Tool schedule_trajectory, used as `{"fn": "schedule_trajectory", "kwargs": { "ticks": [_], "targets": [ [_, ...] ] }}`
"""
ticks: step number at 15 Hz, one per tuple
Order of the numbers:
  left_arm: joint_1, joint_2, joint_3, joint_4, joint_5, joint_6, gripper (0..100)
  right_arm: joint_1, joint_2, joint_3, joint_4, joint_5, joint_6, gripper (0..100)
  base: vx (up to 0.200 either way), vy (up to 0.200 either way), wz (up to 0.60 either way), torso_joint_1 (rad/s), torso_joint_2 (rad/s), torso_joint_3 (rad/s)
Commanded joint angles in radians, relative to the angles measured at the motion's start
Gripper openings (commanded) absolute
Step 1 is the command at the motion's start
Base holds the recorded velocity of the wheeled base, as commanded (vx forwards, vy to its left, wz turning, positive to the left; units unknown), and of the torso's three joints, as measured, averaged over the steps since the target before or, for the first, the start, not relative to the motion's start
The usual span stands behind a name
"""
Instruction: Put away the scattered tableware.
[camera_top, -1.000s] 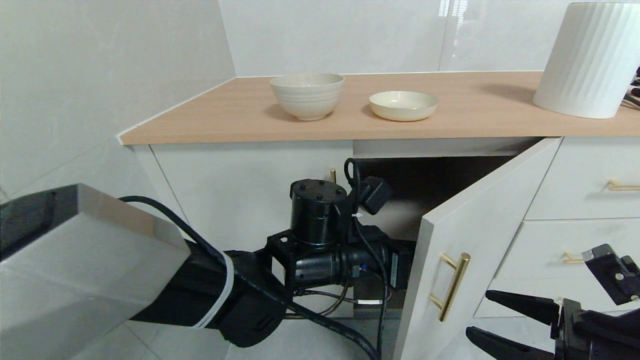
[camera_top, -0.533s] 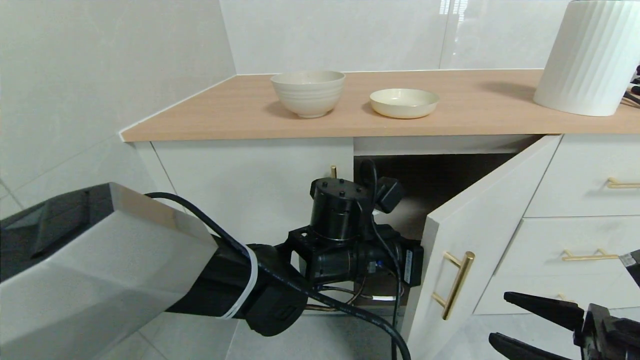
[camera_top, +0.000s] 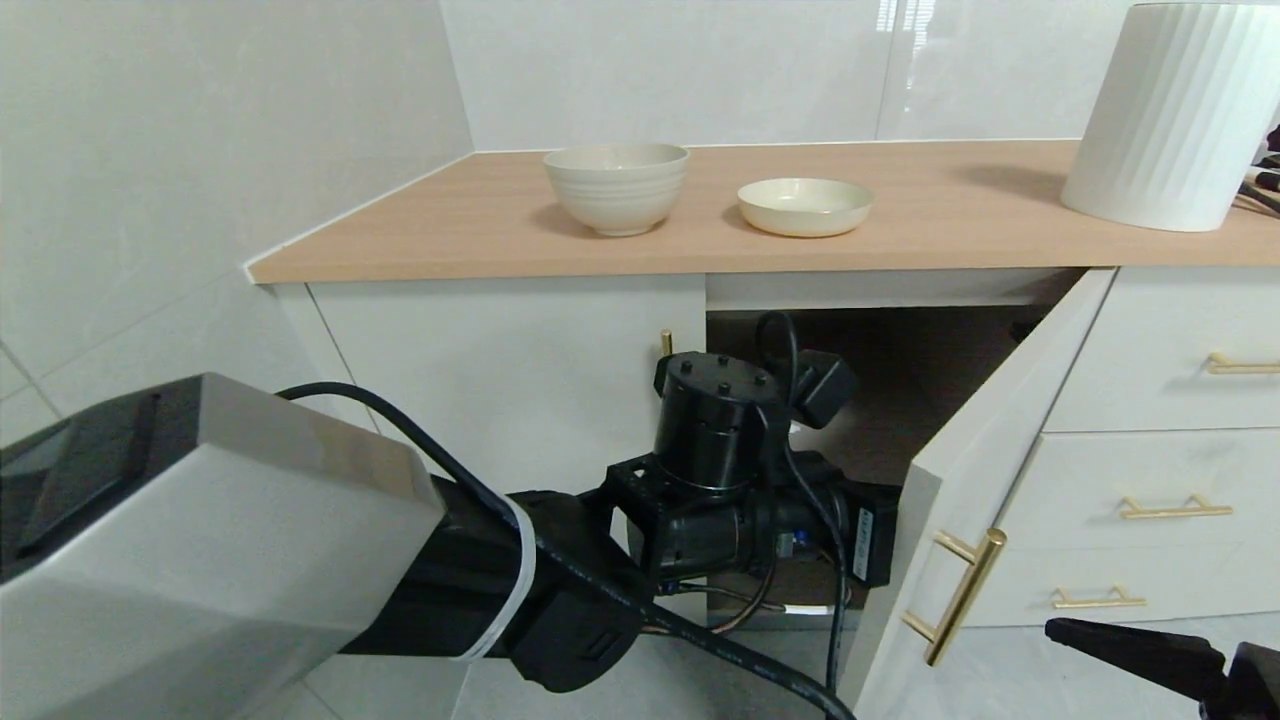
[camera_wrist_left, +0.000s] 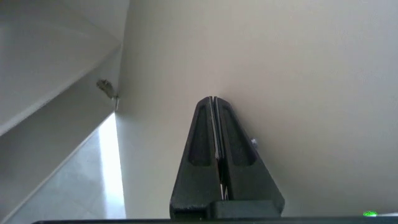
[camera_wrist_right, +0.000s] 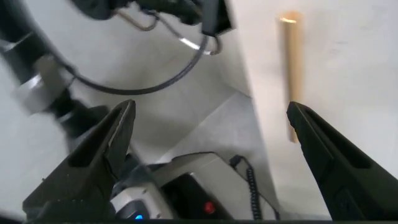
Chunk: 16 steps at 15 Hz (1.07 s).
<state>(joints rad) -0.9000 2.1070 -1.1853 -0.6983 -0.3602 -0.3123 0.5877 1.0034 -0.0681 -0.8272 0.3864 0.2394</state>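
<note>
A cream ribbed bowl (camera_top: 616, 187) and a shallow cream dish (camera_top: 805, 206) stand side by side on the wooden countertop (camera_top: 420, 235). Below them the cabinet door (camera_top: 985, 470) stands partly open, with a gold handle (camera_top: 955, 597) on its outer face. My left arm (camera_top: 740, 480) is inside the opening behind the door. My left gripper (camera_wrist_left: 213, 99) is shut and empty, its tips against the door's white inner face. My right gripper (camera_wrist_right: 210, 109) is open and empty, low in front of the door near the handle (camera_wrist_right: 291, 74). One of its fingers (camera_top: 1125, 645) is seen at the lower right.
A tall white ribbed container (camera_top: 1170, 115) stands on the counter's right end. Drawers with gold handles (camera_top: 1175, 508) sit right of the open door. A closed cabinet door (camera_top: 500, 380) and a tiled wall (camera_top: 150, 180) are on the left. A hinge (camera_wrist_left: 107, 89) is inside the cabinet.
The cabinet door has swung further open to the right, with my left arm moving right behind it. My right gripper has moved to the right.
</note>
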Motion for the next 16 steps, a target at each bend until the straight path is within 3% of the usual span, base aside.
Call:
{"fn": "schedule_trajectory", "kwargs": {
  "ticks": [1, 4, 7, 10, 16],
  "targets": [
    [-0.025, -0.005, 0.003, 0.003, 0.018, -0.001, 0, 0.038, -0.095, -0.004, 0.040, 0.017, -0.017, 100, 0.000, 0.000, 0.00, 0.000, 0.00, 0.000],
    [-0.043, -0.016, 0.021, 0.000, 0.049, -0.001, 0, 0.066, -0.135, -0.029, 0.146, 0.016, -0.035, 100, 0.000, 0.000, 0.00, 0.000, 0.00, 0.000],
    [-0.042, -0.035, 0.056, -0.001, 0.050, -0.001, 0, 0.064, -0.134, -0.035, 0.155, 0.016, -0.035, 100, 0.000, 0.000, 0.00, 0.000, 0.00, 0.000],
    [-0.042, -0.013, 0.043, -0.003, 0.043, -0.001, 0, 0.066, -0.131, -0.033, 0.155, 0.017, -0.035, 100, -0.200, 0.000, 0.00, 0.006, 0.00, 0.002],
    [-0.039, 0.007, 0.001, 0.005, 0.044, -0.001, 0, 0.066, -0.135, -0.033, 0.155, 0.020, -0.035, 100, 0.000, 0.000, 0.00, 0.000, 0.00, 0.000]
  ]
}}
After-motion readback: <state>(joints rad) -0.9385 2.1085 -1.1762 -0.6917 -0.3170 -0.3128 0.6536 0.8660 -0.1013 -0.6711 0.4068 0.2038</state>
